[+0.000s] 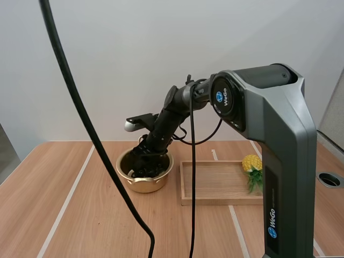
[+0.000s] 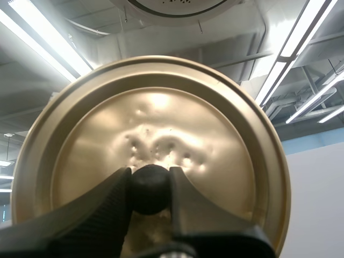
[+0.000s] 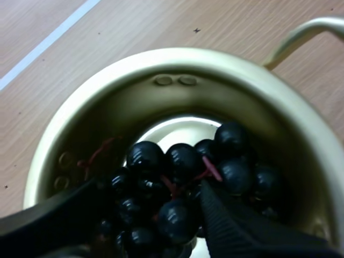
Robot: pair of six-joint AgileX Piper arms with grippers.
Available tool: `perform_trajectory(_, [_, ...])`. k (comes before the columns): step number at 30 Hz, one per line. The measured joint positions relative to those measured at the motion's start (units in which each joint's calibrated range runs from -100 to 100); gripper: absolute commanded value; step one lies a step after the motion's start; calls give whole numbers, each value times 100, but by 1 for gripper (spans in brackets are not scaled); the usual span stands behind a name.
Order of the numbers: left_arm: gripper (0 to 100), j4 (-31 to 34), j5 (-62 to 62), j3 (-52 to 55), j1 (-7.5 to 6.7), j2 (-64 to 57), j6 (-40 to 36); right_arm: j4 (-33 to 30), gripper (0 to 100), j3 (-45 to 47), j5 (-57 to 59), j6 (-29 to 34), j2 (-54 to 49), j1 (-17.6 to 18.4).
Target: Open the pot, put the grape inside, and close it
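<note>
1. The bunch of grapes is low inside the pot, between the open fingers of our right gripper.
2. It already rests there, and we should keep the fingers open wide, so the red stem does not catch.
3. Then we lift straight up out of the pot.
4. Our left gripper is closed on the knob of the lid, which is off the pot; it should wait until the right arm is clear.
</note>
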Motion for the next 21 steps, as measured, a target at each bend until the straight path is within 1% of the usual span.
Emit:
perform_trajectory(6, [0,0,0,0,0,0,0,0,100,0,122,0,-69,0])
perform_trajectory(11, [0,0,0,0,0,0,0,-72,100,0,156,11,-429,0])
perform_trajectory(16, [0,0,0,0,0,0,0,-108,100,0,190,49,-1276,0])
perform_trajectory(21, [0,0,0,0,0,0,0,-1,100,0,190,209,-2030,0])
